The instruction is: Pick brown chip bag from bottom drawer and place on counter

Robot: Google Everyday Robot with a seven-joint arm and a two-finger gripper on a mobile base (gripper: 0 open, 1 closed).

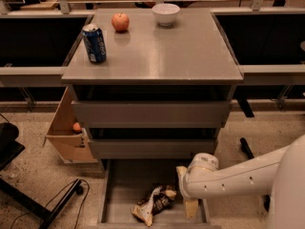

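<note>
camera view: bag (153, 204) diagonal (end effector (185, 191) beside)

counter (162, 51) – smooth, glossy | brown chip bag (155, 202) – crumpled foil | end effector (187, 194): plastic, over bottom drawer (126, 185)

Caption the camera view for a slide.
Gripper hangs at the open bottom drawer beside the brown chip bag; the counter holds a can, apple and bowl.
</note>
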